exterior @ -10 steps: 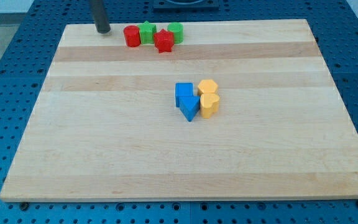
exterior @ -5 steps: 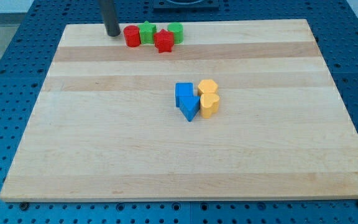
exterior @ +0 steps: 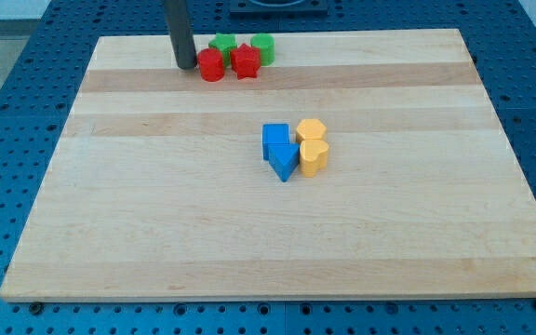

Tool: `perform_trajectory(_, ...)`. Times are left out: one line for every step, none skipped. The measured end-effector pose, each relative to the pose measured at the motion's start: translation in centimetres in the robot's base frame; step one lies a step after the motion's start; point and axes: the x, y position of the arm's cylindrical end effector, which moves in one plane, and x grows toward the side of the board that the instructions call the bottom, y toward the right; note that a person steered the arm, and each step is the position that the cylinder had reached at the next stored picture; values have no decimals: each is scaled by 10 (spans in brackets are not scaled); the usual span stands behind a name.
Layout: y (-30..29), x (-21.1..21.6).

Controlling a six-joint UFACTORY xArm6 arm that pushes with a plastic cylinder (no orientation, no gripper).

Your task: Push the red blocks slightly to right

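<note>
My tip [exterior: 186, 64] rests on the board near the view's top left, touching the left side of a red round block [exterior: 211, 66]. A red star block [exterior: 245, 61] sits just right of it, almost touching. A green star block [exterior: 221, 45] lies above and between the two reds. A green round block [exterior: 262, 46] lies above and to the right of the red star.
A blue square block [exterior: 274, 138] and a blue triangular block [exterior: 284, 161] sit at the board's middle, with two yellow blocks [exterior: 313, 131] [exterior: 314, 158] against their right side. The wooden board [exterior: 110, 223] lies on a blue perforated table.
My tip moved right and slightly down, from left of the group onto the red round block. That block slid right and down, closer to the red star. The other blocks stayed.
</note>
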Motion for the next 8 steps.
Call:
perform_trajectory(-8,5)
perform_trajectory(-3,7)
perform_trajectory(-3,21)
perform_trajectory(5,32)
perform_trajectory(21,31)
perform_trajectory(5,31)
perform_trajectory(-1,23)
perform_trajectory(13,20)
